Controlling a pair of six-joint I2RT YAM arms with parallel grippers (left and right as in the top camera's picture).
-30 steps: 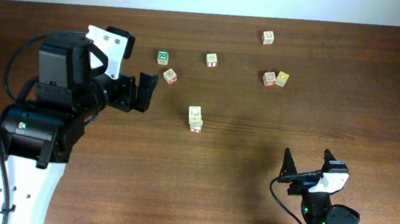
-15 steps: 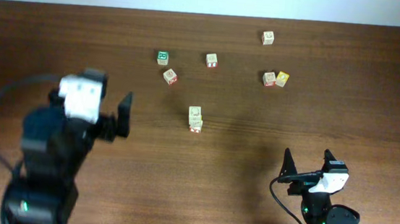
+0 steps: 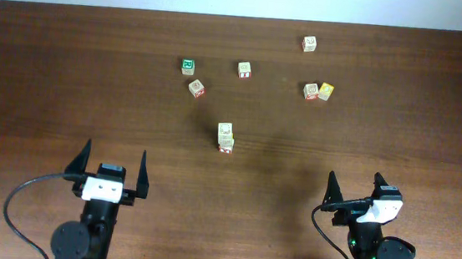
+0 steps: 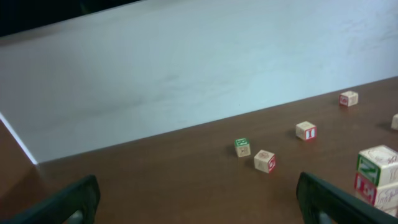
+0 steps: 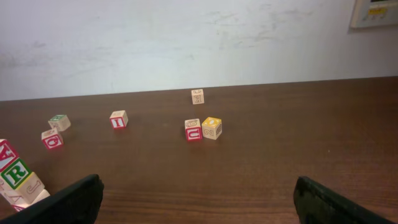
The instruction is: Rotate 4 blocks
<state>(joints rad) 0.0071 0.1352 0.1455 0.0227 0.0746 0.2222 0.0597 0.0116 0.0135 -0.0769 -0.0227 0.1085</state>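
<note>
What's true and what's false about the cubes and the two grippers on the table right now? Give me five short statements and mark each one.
1. The left gripper and the right gripper both stand open and empty. True.
2. The yellow-faced cube sits right beside the red U cube. True.
3. The green-topped cube touches the red G cube. False: bare table shows between them.
4. The left gripper hangs over the pair of cubes touching at mid-table. False: it is at the near edge, apart from every cube.
5. The pale cube lies farthest from both grippers. True.
</note>
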